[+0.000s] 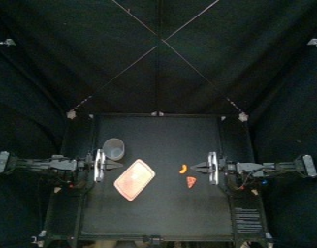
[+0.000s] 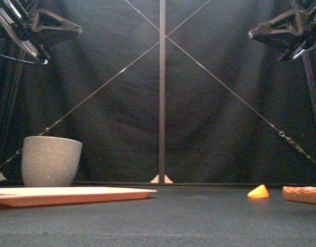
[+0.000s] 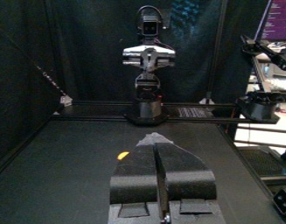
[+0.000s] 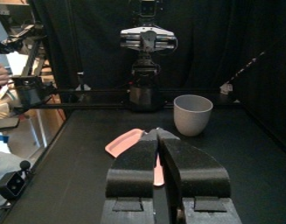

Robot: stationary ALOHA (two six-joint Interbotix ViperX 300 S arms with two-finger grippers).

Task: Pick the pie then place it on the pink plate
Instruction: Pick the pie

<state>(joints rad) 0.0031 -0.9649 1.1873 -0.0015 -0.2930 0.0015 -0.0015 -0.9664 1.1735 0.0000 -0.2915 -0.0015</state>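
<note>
Both arms sat at the sides, left gripper (image 3: 156, 142) with jaws pressed together, right gripper (image 4: 163, 134) the same. The pie (image 1: 192, 181) lay on the table (image 1: 168, 136) — right of the pink plate (image 1: 135, 177), not touching it.

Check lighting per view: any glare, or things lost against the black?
Top view: even light, no hard shadows; pink tray and grey cup stand out from the black table. Front view: orange wedge toy reads clearly against the curtain. Left wrist view: glare on the right arm's silver cross-plate. Right wrist view: similar glare on the left arm's cross-plate; cup well lit.
</note>
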